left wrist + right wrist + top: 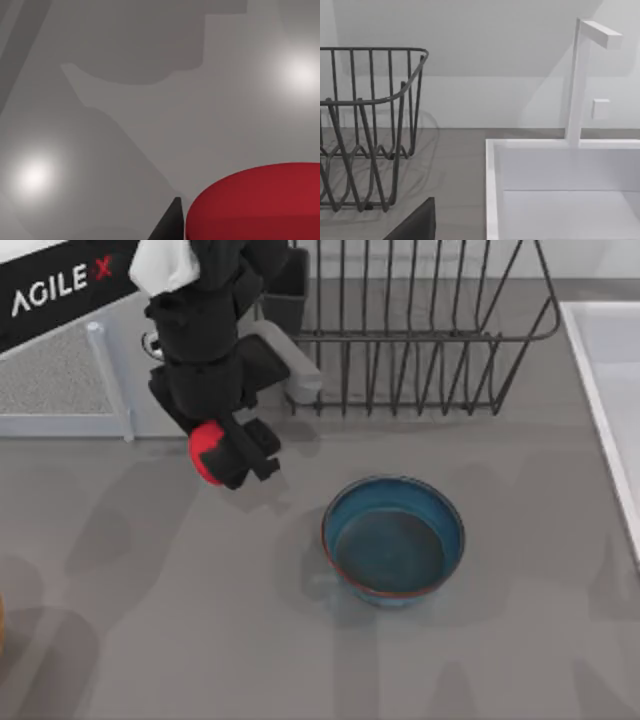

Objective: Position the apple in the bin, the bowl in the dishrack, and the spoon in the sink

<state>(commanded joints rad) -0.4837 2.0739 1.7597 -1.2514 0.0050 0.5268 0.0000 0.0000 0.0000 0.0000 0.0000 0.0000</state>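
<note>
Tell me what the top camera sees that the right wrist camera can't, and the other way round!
Top view alone: the left gripper with its jaws shut on the red apple, and the blue bowl standing on the table. Right wrist view alone: the tall white faucet rising behind the sink. Both share the black wire dishrack and the white sink, plus the grey tabletop between them.

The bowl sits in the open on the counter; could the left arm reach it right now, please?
Probably not yet: the left gripper is shut on the apple. The bowl itself stands unobstructed nearby, in front of the dishrack.
</note>
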